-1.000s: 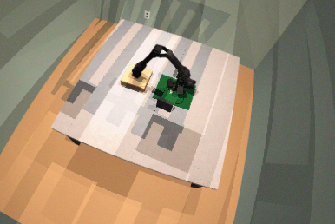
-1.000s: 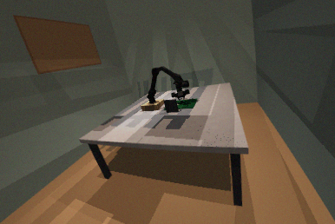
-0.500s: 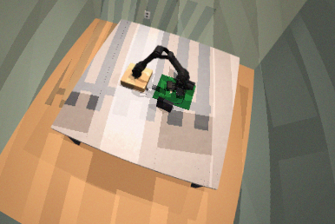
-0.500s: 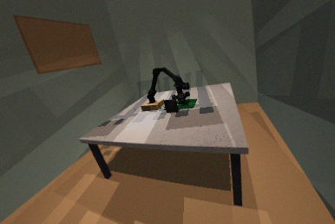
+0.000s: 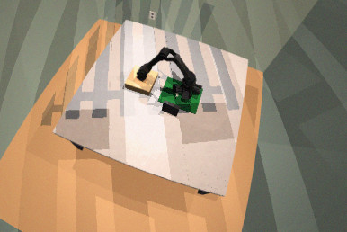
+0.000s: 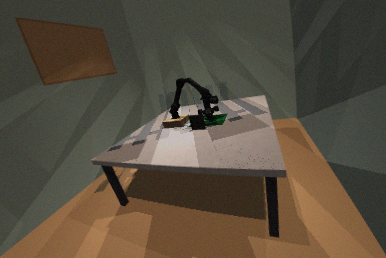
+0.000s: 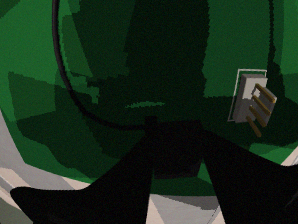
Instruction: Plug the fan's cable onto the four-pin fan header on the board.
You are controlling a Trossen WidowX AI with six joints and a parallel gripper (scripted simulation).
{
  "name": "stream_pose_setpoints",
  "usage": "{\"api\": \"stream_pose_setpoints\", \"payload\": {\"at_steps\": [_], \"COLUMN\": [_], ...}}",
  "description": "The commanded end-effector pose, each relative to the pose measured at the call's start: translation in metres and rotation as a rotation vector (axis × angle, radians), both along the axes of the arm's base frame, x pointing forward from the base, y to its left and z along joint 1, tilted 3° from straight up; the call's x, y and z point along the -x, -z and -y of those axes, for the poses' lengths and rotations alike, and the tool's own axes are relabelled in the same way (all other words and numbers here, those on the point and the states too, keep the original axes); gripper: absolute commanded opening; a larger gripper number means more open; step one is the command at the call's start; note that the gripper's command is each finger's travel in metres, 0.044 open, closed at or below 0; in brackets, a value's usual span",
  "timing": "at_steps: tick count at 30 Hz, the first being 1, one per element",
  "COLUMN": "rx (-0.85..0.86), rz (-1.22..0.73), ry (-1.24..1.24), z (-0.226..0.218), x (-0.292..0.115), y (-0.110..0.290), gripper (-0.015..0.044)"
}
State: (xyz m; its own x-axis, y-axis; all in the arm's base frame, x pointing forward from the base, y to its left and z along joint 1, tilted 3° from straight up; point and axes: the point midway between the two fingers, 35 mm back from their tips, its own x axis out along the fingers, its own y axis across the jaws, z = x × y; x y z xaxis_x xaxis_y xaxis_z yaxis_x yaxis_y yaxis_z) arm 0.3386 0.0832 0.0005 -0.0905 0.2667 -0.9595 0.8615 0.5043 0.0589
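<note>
The green board [image 5: 193, 105] [image 6: 221, 117] [image 7: 40, 43] lies on the table to the right of the arm's base. The wrist view shows the white four-pin fan header [image 7: 252, 99] at the right of the board, with its pins bare. The fan's dark plug [image 7: 174, 137] rests low over the board, left of the header and apart from it. Its black cable [image 7: 60, 50] curves away up the left. My gripper [image 5: 179, 92] [image 6: 209, 110] [image 7: 176, 139] is down at the board with its fingers closed in on the plug's sides. The black fan [image 5: 171, 108] [image 6: 197, 120] stands at the board's front edge.
The arm stands on a tan wooden block [image 5: 140, 84] [image 6: 175, 122] left of the board. The grey-and-white table [image 5: 135, 147] [image 6: 225, 153] stands on an orange floor. A wall outlet [image 5: 152, 14] lies beyond the table's far edge.
</note>
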Motion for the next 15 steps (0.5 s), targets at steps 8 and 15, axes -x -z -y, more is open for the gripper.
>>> {"api": "stream_pose_setpoints", "payload": {"at_steps": [8,15], "rx": [0.001,0.0], "rz": [0.001,-0.001], "ry": [0.0,0.002], "z": [0.0,0.002], "x": [-0.001,-0.001], "y": [-0.008,-0.03], "gripper": [0.0,0.0]}}
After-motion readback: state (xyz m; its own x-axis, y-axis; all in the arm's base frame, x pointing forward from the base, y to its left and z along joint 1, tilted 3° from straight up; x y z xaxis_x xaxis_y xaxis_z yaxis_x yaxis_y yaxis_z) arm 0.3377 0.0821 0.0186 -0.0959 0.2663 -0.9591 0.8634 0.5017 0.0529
